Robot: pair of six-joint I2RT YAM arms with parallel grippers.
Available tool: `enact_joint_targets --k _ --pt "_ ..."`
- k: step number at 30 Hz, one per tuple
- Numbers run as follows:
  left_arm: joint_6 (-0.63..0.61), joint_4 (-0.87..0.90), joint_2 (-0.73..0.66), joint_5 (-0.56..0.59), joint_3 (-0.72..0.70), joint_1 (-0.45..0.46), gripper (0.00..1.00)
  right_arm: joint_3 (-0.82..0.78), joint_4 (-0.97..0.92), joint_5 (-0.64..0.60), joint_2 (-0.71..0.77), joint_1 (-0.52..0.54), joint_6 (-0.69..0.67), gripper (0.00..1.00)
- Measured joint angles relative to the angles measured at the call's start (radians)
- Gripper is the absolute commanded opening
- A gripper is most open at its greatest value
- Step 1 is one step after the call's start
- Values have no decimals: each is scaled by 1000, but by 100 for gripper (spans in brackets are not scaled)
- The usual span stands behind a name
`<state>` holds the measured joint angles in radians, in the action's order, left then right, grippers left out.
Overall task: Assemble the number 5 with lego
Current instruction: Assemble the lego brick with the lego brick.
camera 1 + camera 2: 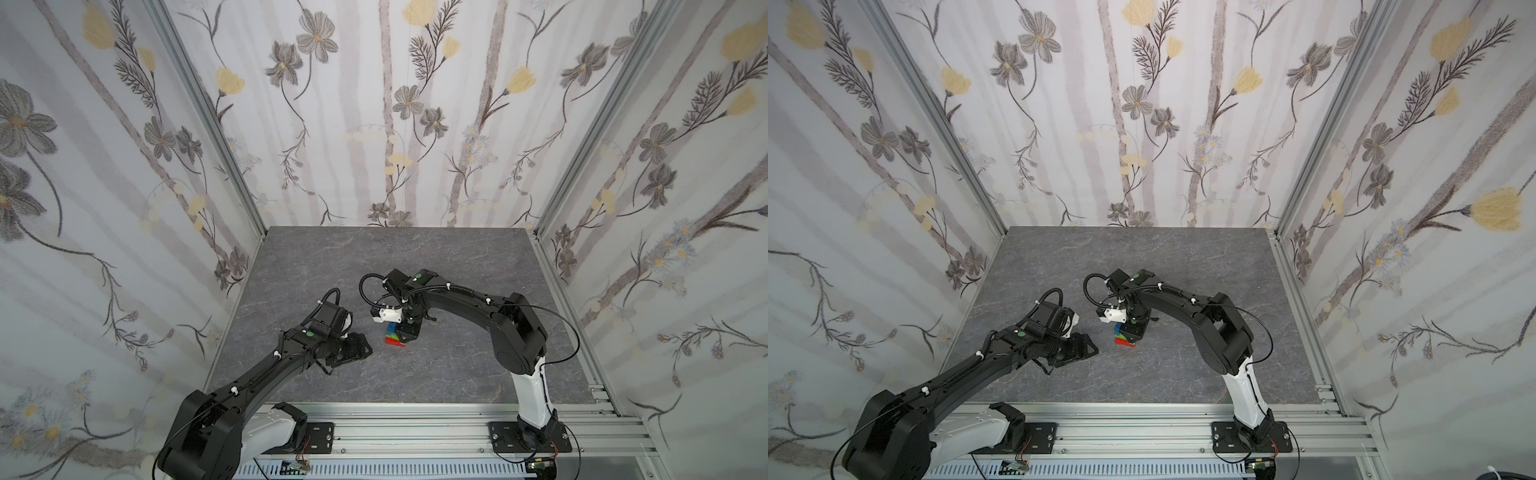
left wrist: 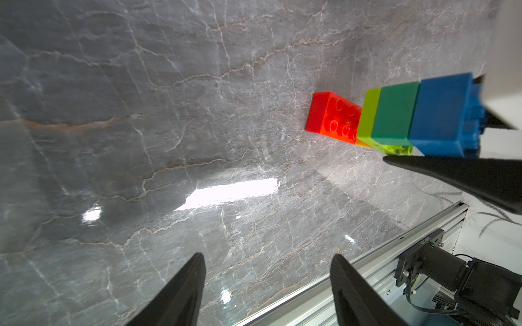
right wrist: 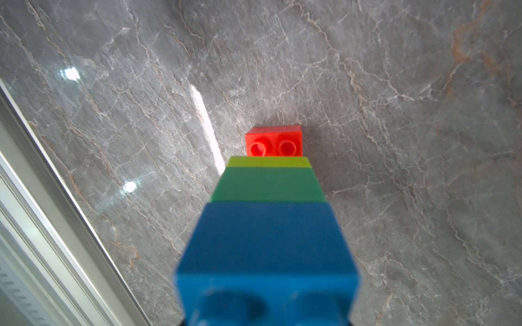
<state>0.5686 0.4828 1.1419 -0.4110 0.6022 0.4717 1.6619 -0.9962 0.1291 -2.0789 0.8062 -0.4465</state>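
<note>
Grip: right jaws clenched on the blue end of the brick stack; its far end meets the red brick on the bench below them. Beside them, left jaws released, empty. Risk: a tilted press could skid the unheld red brick, leaving studs unseated.

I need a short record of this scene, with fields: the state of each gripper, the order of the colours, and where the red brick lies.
left gripper: open, empty, apart from the bricks
right gripper: shut on stack, at its blue end
stack order, from the gripper down: blue, dark green, lime
red brick: flat on table, studs up, one end under the stack
contact: stack seems to meet red brick; whether it is pressed home cannot be told
</note>
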Motion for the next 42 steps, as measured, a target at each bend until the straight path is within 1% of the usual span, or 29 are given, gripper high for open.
enact_joint_targets --k 7,18,30,31,38,40,42 --pt "0 0 -3 0 0 0 71 3 -3 -28 -4 5 -8 19" --pt "0 0 -10 1 0 0 71 -11 13 -24 -5 24 -26 17" --pt "0 4 -8 11 0 0 71 -28 27 -31 -2 15 -29 16" --pt "0 4 -8 12 0 0 71 -32 28 -31 0 13 -28 14" --pt "0 3 -8 16 0 0 71 -87 77 -17 17 7 -5 13" --pt "0 3 -8 18 0 0 71 -98 92 -16 18 7 6 10" --pt "0 3 -8 18 0 0 71 -107 102 -18 21 9 11 9"
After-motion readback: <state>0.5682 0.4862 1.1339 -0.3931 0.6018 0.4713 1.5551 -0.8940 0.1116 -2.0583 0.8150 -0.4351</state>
